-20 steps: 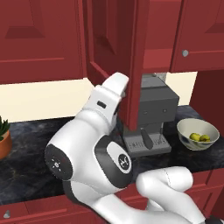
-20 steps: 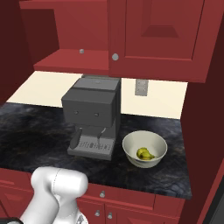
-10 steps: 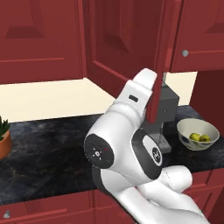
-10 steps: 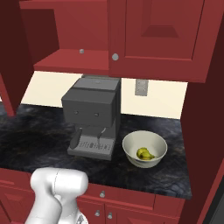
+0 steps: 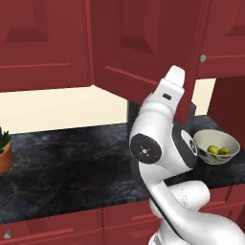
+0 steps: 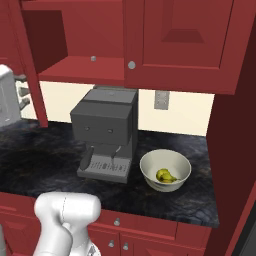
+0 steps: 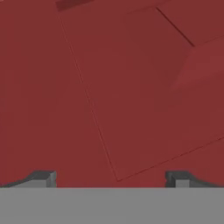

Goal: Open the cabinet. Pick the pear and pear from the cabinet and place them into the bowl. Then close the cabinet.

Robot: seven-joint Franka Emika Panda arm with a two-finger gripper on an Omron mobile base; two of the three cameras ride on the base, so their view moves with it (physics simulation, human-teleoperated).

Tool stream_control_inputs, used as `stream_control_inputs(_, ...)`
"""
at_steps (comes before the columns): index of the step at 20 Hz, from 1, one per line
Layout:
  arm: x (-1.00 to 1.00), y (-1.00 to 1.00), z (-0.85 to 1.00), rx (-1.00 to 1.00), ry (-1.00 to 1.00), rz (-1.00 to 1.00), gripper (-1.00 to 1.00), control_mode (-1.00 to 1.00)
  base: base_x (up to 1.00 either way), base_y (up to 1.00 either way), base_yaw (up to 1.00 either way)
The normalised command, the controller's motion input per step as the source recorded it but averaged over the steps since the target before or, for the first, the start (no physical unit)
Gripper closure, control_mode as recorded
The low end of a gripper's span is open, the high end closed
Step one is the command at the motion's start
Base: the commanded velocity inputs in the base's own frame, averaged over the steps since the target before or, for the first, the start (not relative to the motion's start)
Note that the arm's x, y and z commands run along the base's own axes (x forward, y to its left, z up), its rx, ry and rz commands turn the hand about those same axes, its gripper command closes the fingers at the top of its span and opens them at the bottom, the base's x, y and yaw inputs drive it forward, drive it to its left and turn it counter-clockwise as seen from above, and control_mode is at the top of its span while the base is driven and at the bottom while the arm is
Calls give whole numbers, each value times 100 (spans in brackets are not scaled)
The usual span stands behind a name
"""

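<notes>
Two-finger gripper (image 7: 110, 178): jaws spread wide, nothing between them, dark tips hard up against a dark red raised-panel door face. In the left base view the white arm reaches up in front of the swung-out left door (image 5: 143, 48) of the dark red wooden wall cabinet (image 6: 125, 45), hand in plain view near that door's edge.

Black marbled stone counter (image 6: 45, 155): round cream-white bowl (image 6: 165, 170) with dark marks on its outer wall sits toward the counter's right end, just beside the grey box-shaped coffee machine (image 6: 106, 132), not touching it. Two small yellow-green pears (image 6: 166, 176) lie in the bottom of the bowl, touching each other; in the left base view they show as a small yellow-green pair (image 5: 217, 150).

Terracotta pot with a green plant (image 5: 4, 150) at the counter's far left edge.

Cabinet: left door open, interior shelf (image 6: 85, 67) exposed and bare red; right door (image 6: 180, 40) flush shut, round silver knob (image 6: 131, 65) at its lower left corner. White wall outlet (image 6: 160, 99) below it.
</notes>
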Motion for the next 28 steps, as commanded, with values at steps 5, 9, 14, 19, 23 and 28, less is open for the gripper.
stream_control_inputs(5,74,-31,0,-1,-9,8,-100,-100,0,0,0)
stream_control_inputs(9,75,-18,0,-2,-5,6,-100,-100,0,0,0)
stream_control_inputs(14,69,-9,0,-4,-2,5,-100,-100,0,0,0)
stream_control_inputs(19,68,-2,0,-4,0,2,-100,-100,0,0,0)
stream_control_inputs(23,70,0,0,-3,0,1,-100,-100,0,0,0)
stream_control_inputs(28,69,0,-12,-2,0,0,-100,-100,0,0,0)
